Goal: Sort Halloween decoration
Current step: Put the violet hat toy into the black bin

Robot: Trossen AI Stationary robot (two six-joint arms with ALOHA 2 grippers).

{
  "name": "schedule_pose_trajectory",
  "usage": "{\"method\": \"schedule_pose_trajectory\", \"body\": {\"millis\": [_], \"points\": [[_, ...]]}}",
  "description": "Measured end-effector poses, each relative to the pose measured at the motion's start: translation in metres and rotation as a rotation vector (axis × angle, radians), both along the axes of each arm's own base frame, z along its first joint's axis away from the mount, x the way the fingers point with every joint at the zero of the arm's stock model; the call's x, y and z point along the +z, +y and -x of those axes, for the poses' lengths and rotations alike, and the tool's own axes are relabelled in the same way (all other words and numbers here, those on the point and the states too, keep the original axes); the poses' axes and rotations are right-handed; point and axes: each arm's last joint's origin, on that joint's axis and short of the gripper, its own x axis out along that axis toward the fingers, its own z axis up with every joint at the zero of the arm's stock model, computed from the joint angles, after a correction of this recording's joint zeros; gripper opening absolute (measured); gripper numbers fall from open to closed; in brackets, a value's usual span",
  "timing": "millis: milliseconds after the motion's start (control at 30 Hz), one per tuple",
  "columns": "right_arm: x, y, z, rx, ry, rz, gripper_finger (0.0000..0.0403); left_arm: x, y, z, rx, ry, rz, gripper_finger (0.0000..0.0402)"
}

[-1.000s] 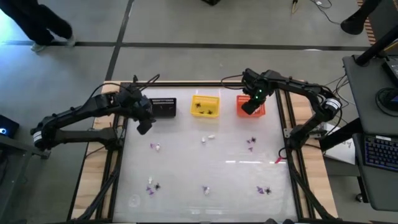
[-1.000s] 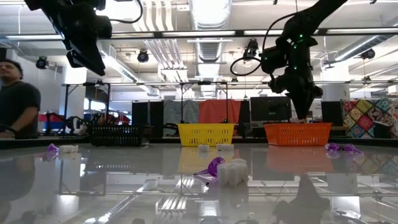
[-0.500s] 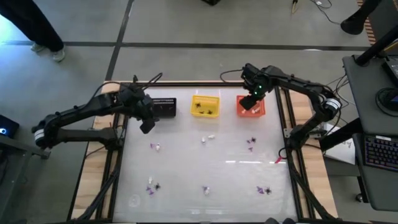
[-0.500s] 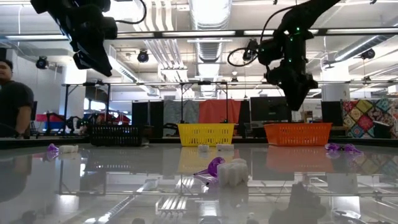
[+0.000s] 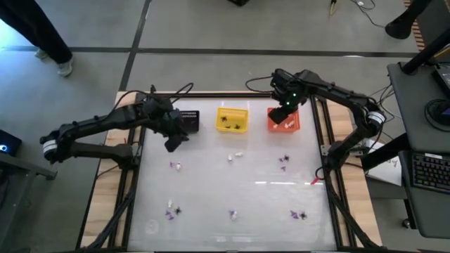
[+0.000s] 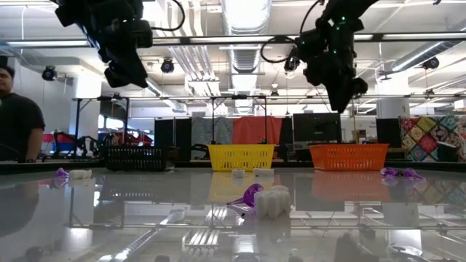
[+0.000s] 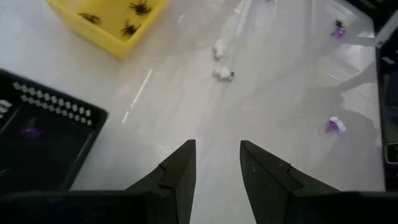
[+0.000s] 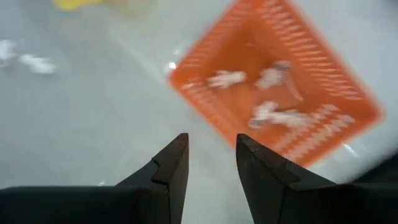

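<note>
From above, the right gripper (image 5: 279,114) hangs empty over the orange basket (image 5: 290,123), the left gripper (image 5: 174,143) beside the black basket (image 5: 188,121); the right wrist view shows parted fingers (image 8: 166,171) with white trinkets (image 8: 267,93) ahead; the left wrist fingers (image 7: 180,171) are likewise parted, with white trinkets (image 7: 221,62) beyond.

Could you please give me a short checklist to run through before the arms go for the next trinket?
1. Right gripper empty: ok; its fingers stand apart with nothing between them, above the table beside the orange plastic basket.
2. Left gripper empty: ok; open, above bare table near the black plastic basket.
3. Orange basket's contents: ok; only whitish trinkets show in it.
4. Yellow plastic basket: ok; it holds small black spider trinkets.
5. Work left: not ok; purple and white trinkets lie scattered on the table.
6. Black basket's contents: cannot tell; one purple piece shows, the rest is hidden.
</note>
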Motion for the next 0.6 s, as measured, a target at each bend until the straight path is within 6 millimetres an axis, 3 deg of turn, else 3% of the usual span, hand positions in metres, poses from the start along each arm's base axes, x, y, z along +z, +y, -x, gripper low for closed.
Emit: {"method": "schedule_pose_trajectory", "body": {"millis": [200, 600], "points": [[0.003, 0.024, -0.013, 0.011, 0.010, -0.033, 0.0123, -0.001, -0.009, -0.006, -0.073, -0.015, 0.024, 0.0107], [0.005, 0.096, -0.024, 0.004, 0.092, -0.087, 0.0130, 0.002, -0.036, -0.011, -0.214, -0.027, 0.029, 0.0107]]}}
